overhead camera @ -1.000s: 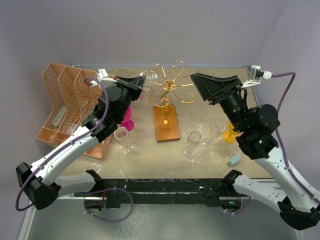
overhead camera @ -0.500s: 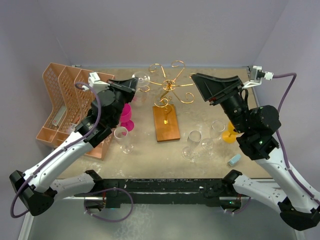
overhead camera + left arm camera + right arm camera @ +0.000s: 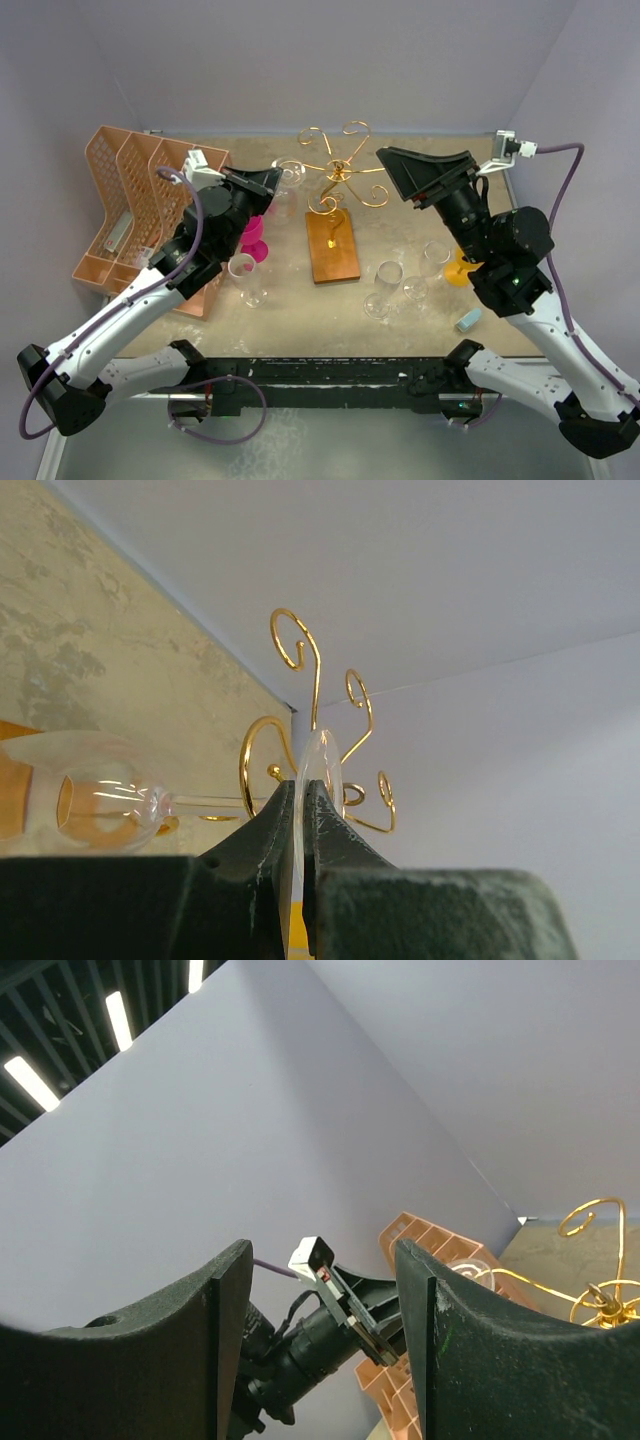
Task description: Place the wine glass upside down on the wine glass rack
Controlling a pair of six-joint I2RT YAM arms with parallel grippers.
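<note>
My left gripper [image 3: 303,785] is shut on the thin foot of a clear wine glass [image 3: 95,805]. The glass hangs upside down, with its stem running down to the bowl. In the top view the wine glass [image 3: 290,172] hangs in the air beside the left curls of the gold wine glass rack [image 3: 340,178], and the left gripper [image 3: 272,182] is just left of it. The rack's curls [image 3: 300,660] rise right behind the glass foot. My right gripper [image 3: 388,165] is raised to the right of the rack. In the right wrist view it [image 3: 325,1260] stands open with nothing between its fingers.
The rack's wooden base [image 3: 332,248] lies mid-table. A peach lattice organiser [image 3: 130,215] stands at the left. A pink glass [image 3: 253,238] and a clear glass [image 3: 247,278] sit under the left arm. Clear glasses [image 3: 385,287], an orange glass [image 3: 462,268] and a small blue object [image 3: 467,320] are on the right.
The left wrist has turned, and the held glass has shifted slightly left and lower beside the rack's left curls. The right gripper has edged a little left, still open.
</note>
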